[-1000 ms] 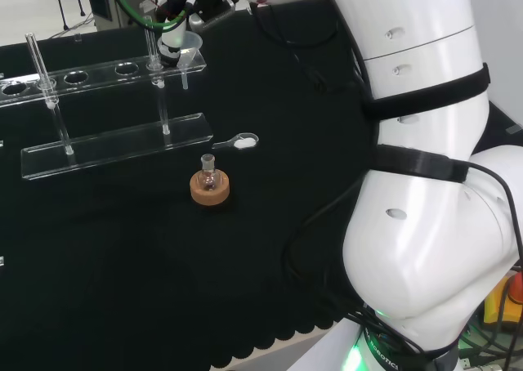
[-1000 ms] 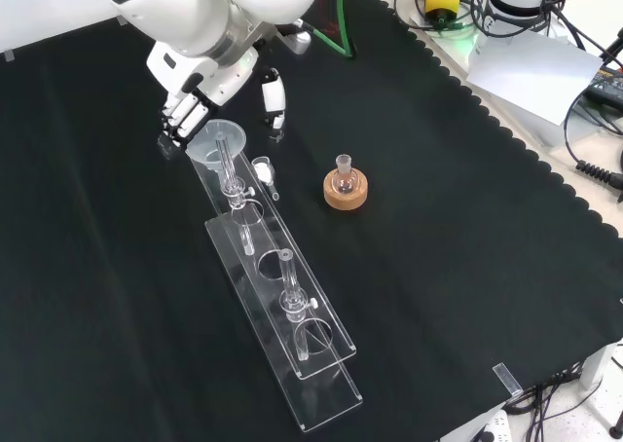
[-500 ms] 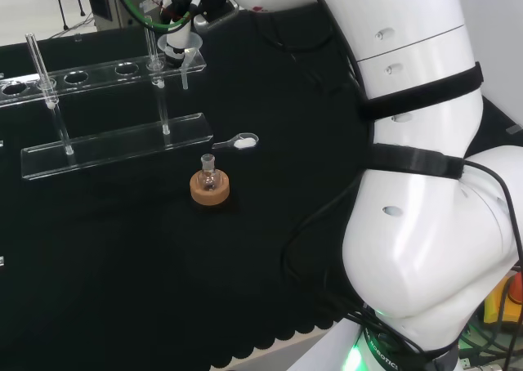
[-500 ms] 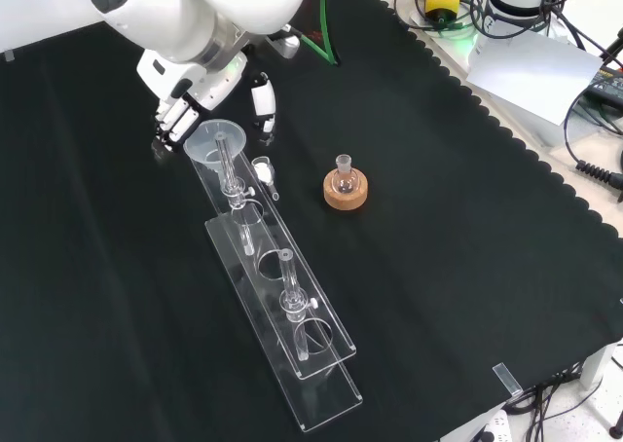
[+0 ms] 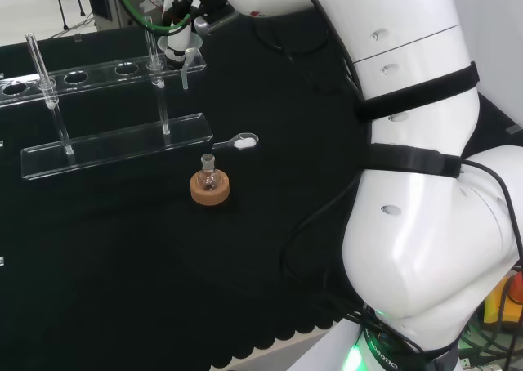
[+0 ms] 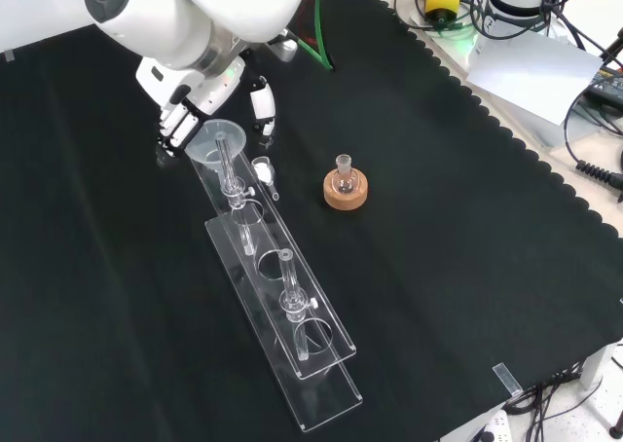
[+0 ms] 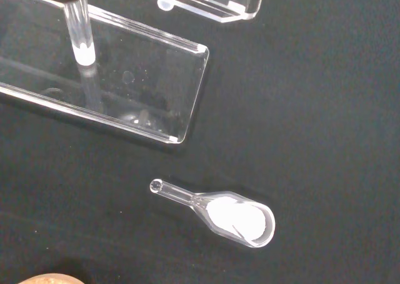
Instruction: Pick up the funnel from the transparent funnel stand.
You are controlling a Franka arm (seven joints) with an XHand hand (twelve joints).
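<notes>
The black cloth [image 6: 467,267] covers the bench; on it the transparent funnel stand [image 6: 282,315] runs as a long clear rack, its length going from the front view's upper left down toward the lower right, with a flat base plate below and a holed upper shelf carried on upright rods; in the head view the same stand [image 5: 114,146] stretches across the left half. The funnel [image 6: 219,142] sits in the end hole of the upper shelf, at the stand's end nearest the arm; its long axis is upright, the wide mouth facing up and the narrow stem [image 5: 185,78] pointing down through the shelf. The hand [image 6: 185,116] is at that end of the stand; its fingers [image 6: 173,126] are partly curled just beside the funnel's rim on one side and the thumb [image 6: 262,109] stands apart on the other, so the funnel lies between them; whether any of them touches it I cannot tell. Near the stand a small flask rests on a cork ring [image 6: 346,191]; a clear scoop [image 7: 237,216] holding white powder lies flat on the cloth beside the base plate.
</notes>
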